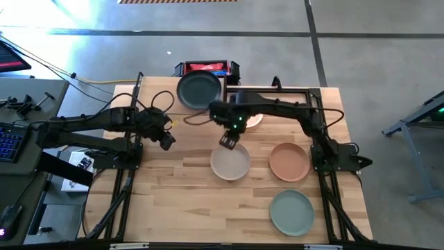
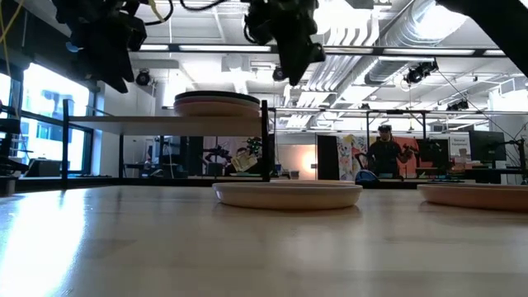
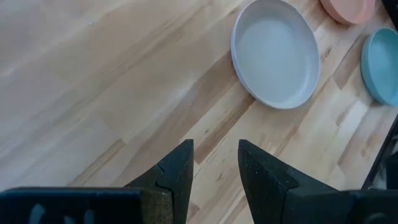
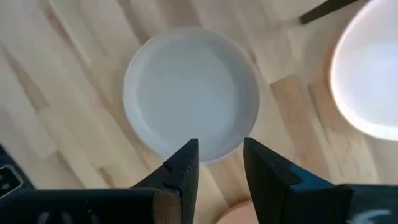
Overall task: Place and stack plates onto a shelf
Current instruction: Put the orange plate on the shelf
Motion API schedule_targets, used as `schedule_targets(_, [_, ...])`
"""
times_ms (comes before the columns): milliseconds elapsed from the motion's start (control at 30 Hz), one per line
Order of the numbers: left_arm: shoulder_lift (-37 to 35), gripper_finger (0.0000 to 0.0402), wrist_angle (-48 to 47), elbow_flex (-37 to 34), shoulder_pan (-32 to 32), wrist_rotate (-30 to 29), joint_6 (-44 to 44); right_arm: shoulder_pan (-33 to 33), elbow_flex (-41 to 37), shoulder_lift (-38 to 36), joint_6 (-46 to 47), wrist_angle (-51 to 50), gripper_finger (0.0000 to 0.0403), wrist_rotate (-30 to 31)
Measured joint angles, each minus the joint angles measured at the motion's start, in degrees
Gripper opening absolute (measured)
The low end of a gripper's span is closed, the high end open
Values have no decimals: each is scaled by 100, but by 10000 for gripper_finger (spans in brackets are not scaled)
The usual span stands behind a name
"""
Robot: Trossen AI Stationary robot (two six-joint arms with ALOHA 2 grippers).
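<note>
An off-white plate (image 1: pixel 229 161) lies flat on the wooden table (image 1: pixel 180 201) near its middle. My right gripper (image 1: pixel 227 141) hangs open above this plate's far rim, pointing down, with nothing between its fingers; the right wrist view shows the plate (image 4: pixel 191 93) just past my right gripper (image 4: pixel 219 158). A peach plate (image 1: pixel 289 161) and a sage green plate (image 1: pixel 292 212) lie to the right. A dark green plate (image 1: pixel 198 89) tops a stack (image 2: pixel 216 103) on the shelf (image 2: pixel 124 122). My left gripper (image 1: pixel 166 142) waits open above the table at the left.
A pale plate (image 1: pixel 255 119) shows partly under my right arm, near a black post (image 4: pixel 323 9). A red and black box (image 1: pixel 207 67) stands beyond the table's far edge. Bare wood lies at the table's near left. A person (image 2: pixel 384 153) stands far off in the room.
</note>
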Motion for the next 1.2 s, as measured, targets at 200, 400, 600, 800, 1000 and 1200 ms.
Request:
schedule_targets(200, [0, 115, -79, 0, -202, -1, 90, 465, -404, -36, 513, -4, 106, 190])
schedule_targets(400, [0, 115, -246, 0, -334, -15, 132, 779, -1552, -368, 1246, -8, 106, 250])
schedule_targets(600, [0, 115, -245, 0, -445, -32, 126, 973, -3360, -1360, 2236, 640, 99, 241])
schedule_targets(800, [0, 115, -238, 0, -479, -61, 58, 1063, -5167, -2624, 3331, 2063, 94, 168])
schedule_targets(1000, [0, 115, -236, 0, -479, -154, -14, 1241, -6581, -3532, 4468, 2842, 94, 137])
schedule_targets(1200, [0, 115, -233, 0, -477, -160, -19, 1545, -7324, -3843, 5123, 3072, 94, 137])
